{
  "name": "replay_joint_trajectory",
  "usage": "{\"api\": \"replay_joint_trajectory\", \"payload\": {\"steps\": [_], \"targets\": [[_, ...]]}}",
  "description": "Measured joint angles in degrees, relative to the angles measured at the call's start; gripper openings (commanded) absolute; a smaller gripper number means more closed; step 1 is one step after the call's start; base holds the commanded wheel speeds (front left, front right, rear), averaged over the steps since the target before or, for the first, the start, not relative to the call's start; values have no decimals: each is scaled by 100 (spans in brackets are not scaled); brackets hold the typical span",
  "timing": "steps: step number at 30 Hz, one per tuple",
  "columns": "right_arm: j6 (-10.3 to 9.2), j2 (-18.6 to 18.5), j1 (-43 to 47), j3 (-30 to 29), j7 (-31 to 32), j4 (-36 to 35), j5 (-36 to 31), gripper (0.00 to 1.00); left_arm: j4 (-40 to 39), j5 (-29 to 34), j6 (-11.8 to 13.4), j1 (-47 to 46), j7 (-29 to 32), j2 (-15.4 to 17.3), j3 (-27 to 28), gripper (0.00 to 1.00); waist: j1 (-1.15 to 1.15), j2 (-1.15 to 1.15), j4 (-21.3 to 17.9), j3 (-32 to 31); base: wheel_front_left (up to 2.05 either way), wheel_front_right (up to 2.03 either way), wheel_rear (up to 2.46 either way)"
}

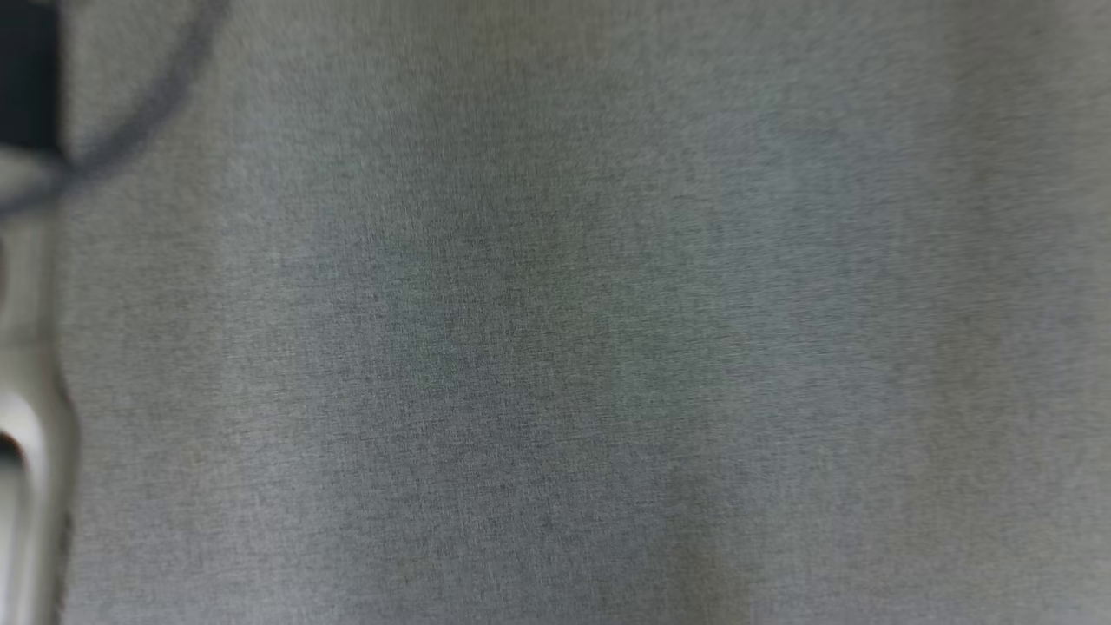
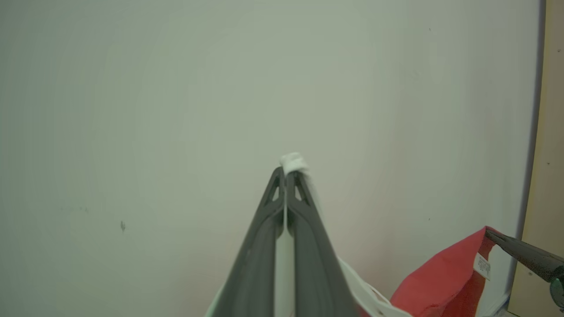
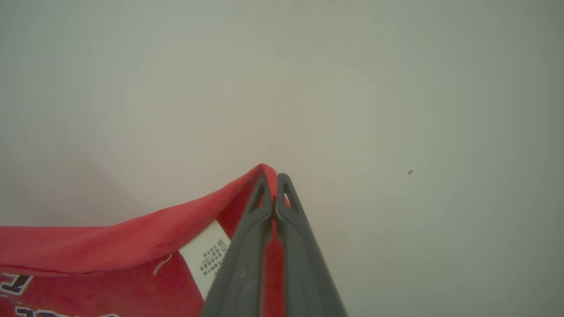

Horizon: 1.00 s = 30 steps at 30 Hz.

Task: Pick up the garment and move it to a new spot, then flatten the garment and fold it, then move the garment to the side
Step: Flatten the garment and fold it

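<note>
- Left gripper point(image 2: 286, 169): jaws pinching tight on white edge of garment point(image 2: 440, 277), scrap poking past tips.
- Right gripper point(image 3: 276, 178): jaws clamping red hem, just beside care label point(image 3: 207, 257).
- Garment spanning between both grippers, pale wall behind.
- Head view: blurred grey cloth point(image 1: 555, 347) showing close up; cannot tell what it is.

Red garment point(image 3: 110, 246), white trim, dark lettering; white label point(image 3: 207, 257), black print; left tool point(image 2: 285, 171), right tool point(image 3: 274, 178) dark grey.
</note>
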Motion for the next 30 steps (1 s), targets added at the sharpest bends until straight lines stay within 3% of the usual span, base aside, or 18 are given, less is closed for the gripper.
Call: {"api": "replay_joint_trajectory", "payload": {"steps": [3,7,14,17,24,30], "targets": [[0,7,819,236,2,-136,109,0,-472,-509,1,918,7,143,-261,0,1,0,33,205,0,0,0],[0,-296,1733,368,1,-601,557,0,-1276,-1121,1,2116,5,582,-503,0,0,0,68,158,0,0,0],[0,-673,3528,358,1,-1418,1202,0,-2345,-1948,5,4506,7,1202,-632,0,-3,-2,105,-333,0,0,0],[0,-703,4175,357,2,-1600,1367,0,-2682,-2098,168,5436,15,1348,-608,0,-5,-3,124,-679,0,0,0],[0,-624,5101,229,2,-1742,1432,0,-3175,-2462,571,7063,37,1422,-578,0,-5,-3,123,-1347,0,0,0],[1,-601,6151,57,2,-1841,1241,0,-3331,-2625,837,8402,24,1256,-438,0,-4,-3,101,-2062,0,0,0]]}}
